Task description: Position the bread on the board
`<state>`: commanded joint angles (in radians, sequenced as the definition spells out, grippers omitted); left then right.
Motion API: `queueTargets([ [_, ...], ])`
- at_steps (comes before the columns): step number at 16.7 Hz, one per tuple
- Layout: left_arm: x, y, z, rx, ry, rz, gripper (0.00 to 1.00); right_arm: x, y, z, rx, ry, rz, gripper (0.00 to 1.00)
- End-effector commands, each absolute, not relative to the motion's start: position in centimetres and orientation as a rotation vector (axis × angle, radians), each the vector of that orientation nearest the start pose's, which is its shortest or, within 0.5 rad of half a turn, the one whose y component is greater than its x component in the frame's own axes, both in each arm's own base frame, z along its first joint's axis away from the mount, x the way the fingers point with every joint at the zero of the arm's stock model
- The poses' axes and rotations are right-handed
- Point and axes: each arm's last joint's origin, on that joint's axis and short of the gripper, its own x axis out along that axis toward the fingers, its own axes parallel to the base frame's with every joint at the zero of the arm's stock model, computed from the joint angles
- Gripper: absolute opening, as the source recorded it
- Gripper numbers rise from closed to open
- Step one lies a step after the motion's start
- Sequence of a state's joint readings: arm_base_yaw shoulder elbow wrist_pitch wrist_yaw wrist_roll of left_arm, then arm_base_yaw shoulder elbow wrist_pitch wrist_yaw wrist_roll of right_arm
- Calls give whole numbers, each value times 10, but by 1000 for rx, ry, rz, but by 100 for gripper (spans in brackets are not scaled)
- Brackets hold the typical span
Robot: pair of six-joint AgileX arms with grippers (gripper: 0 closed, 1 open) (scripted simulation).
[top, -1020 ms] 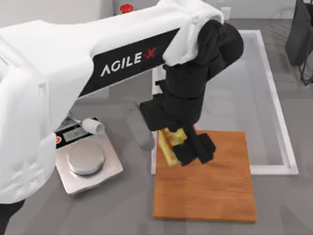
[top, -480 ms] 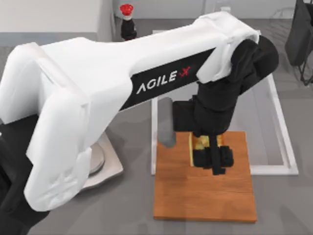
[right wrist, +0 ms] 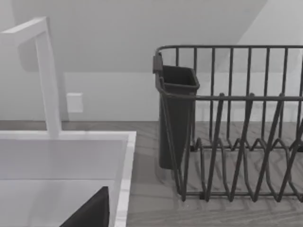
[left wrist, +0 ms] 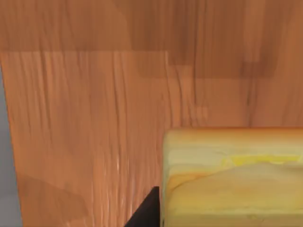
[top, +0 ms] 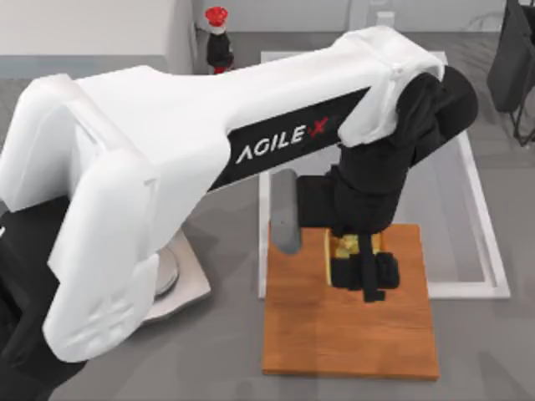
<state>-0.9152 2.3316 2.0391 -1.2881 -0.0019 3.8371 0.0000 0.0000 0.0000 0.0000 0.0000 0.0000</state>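
Over board (top: pixel 351 334): bread (top: pixel 343 245) within left pincer (top: pixel 361 269) (clamped).

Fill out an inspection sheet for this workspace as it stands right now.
Surface: grey table.
Job's things: small yellow-golden bread chunk held over the large orange-brown wooden board; contact with the board cannot be told.
Clutter: silver kitchen scale, partly hidden under the left arm.
Grippers: left gripper shut on the bread above the board's far half; right gripper parked near the sink.
Cables: nothing seen.
Surroundings: white-rimmed sink, red-capped dark bottle, dark wire dish rack.
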Motion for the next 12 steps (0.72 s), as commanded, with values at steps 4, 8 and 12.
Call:
queueTargets([
  [4, 285, -361, 161, -1181, 1217, 1193, 0, 106, -1, 160, 0, 0, 0, 100],
  [8, 285, -360, 145, -1196, 1213, 1193, 0, 106, -1, 160, 0, 0, 0, 100],
  [12, 285, -360, 139, -1189, 1211, 1199, 0, 106, -1, 160, 0, 0, 0, 100],
])
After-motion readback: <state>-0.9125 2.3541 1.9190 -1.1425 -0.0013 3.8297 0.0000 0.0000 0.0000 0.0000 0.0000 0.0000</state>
